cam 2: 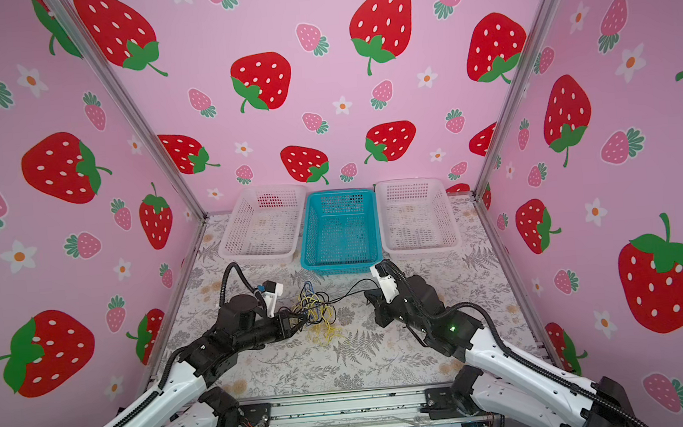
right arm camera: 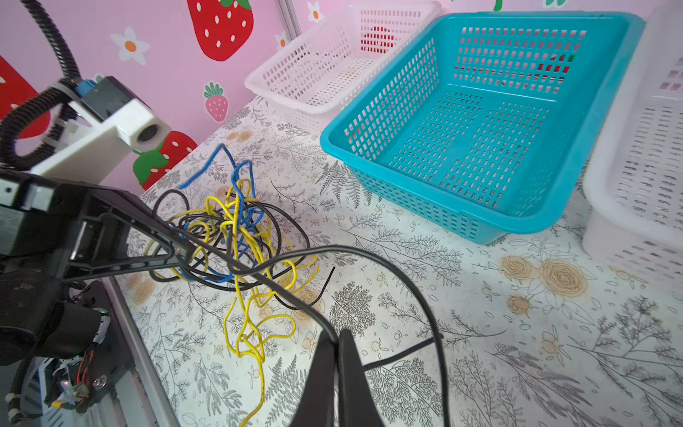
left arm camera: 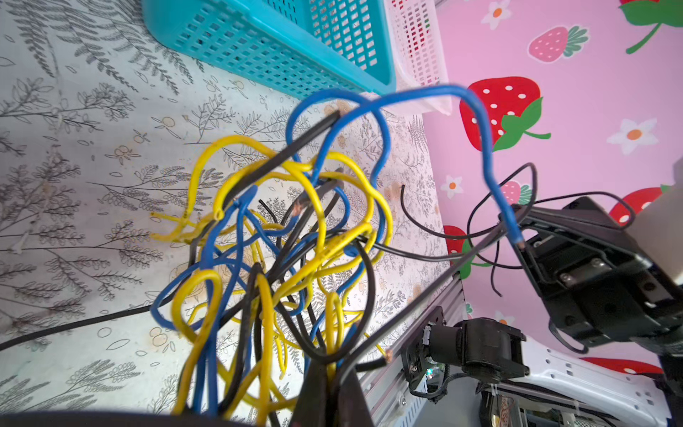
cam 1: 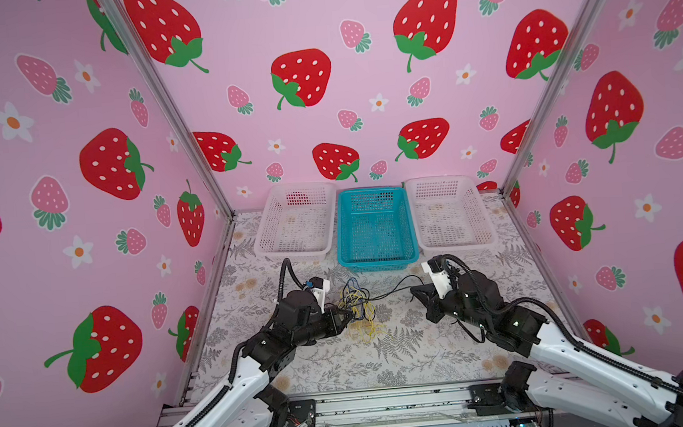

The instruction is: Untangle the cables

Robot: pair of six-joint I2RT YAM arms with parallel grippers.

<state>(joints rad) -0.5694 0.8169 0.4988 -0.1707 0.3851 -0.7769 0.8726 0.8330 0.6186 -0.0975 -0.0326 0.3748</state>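
Evidently at an early stage, the thin black, yellow and blue cables (cam 1: 357, 307) hang as one knot above the floral-printed tabletop (cam 1: 323, 370) near the teal perforated plastic basket (cam 1: 378, 261), the left gripper (cam 1: 347, 315) clenched on the knot, the right gripper (right arm camera: 336, 342) pinching one black strand (right arm camera: 295, 306); none freed.

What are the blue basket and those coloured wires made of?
The blue basket looks like moulded plastic, smooth and slightly glossy, with a regular grid of holes. The wires seem plastic-coated metal: shiny coloured sleeves holding bent loops, coppery bare tips.
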